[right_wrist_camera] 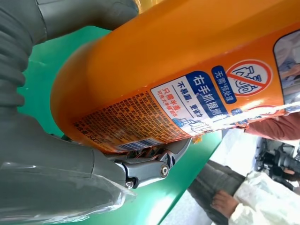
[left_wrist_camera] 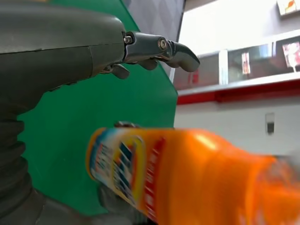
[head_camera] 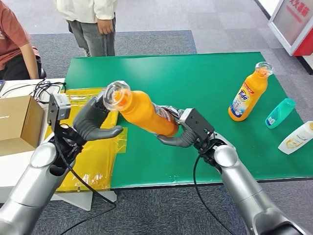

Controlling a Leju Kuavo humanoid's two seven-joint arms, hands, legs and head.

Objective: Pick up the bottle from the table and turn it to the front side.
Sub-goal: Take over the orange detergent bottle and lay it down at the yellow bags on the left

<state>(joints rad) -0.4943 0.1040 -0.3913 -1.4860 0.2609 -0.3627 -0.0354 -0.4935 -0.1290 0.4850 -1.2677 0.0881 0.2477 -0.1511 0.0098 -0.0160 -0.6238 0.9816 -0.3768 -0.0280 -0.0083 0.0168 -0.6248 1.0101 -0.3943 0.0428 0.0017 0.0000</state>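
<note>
Fingers [right_wrist_camera: 148, 168] of the right hand [head_camera: 181, 134] wrap the orange bottle's [head_camera: 145, 112] bottom, holding it tipped toward ten o'clock above the green table [head_camera: 207, 83], so the open left hand [head_camera: 92, 122] can help turn it.

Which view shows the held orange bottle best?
The head view: the whole orange bottle shows, lifted over the green table, base in the right robot hand, cap end by the left robot hand. The right wrist view shows only its back label close up; the left wrist view, a blurred front label.
</note>
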